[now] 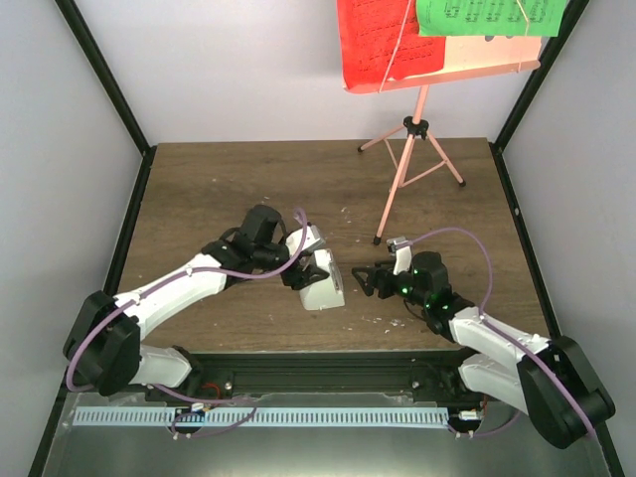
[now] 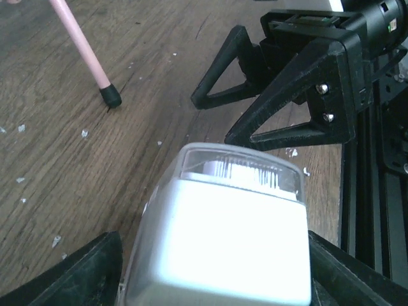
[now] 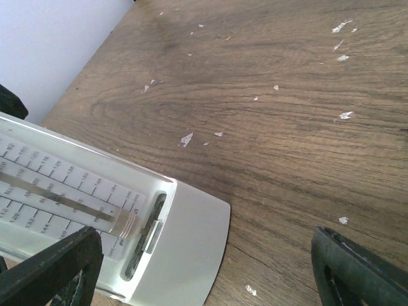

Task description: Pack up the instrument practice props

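Both pairs of jaws sit at the metronome (image 1: 326, 290): left jaws are open around its white body; right jaws gape wide just beside it, above the table (image 1: 219, 189).

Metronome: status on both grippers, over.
Left gripper open around metronome. Right gripper open, empty, close beside it. Music stand upright at rear, sheet-music pages on it. No obstruction seen.
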